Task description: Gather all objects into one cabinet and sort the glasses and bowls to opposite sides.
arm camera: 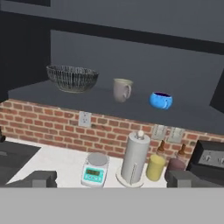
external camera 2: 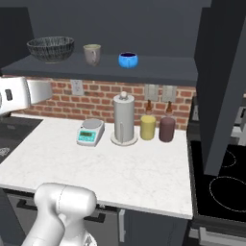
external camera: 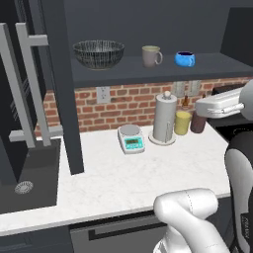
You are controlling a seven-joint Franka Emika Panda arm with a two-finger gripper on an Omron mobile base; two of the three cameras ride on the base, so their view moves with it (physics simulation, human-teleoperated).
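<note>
While the claw (arm camera: 106, 179) stands wide open with nothing in it, the dark bowl (external camera: 98, 53), the beige mug (external camera: 151, 56) and the blue vessel (external camera: 185, 59) sit in a row on the cabinet shelf (external camera: 217, 66), above the white tabletop (external camera: 148, 173).
</note>
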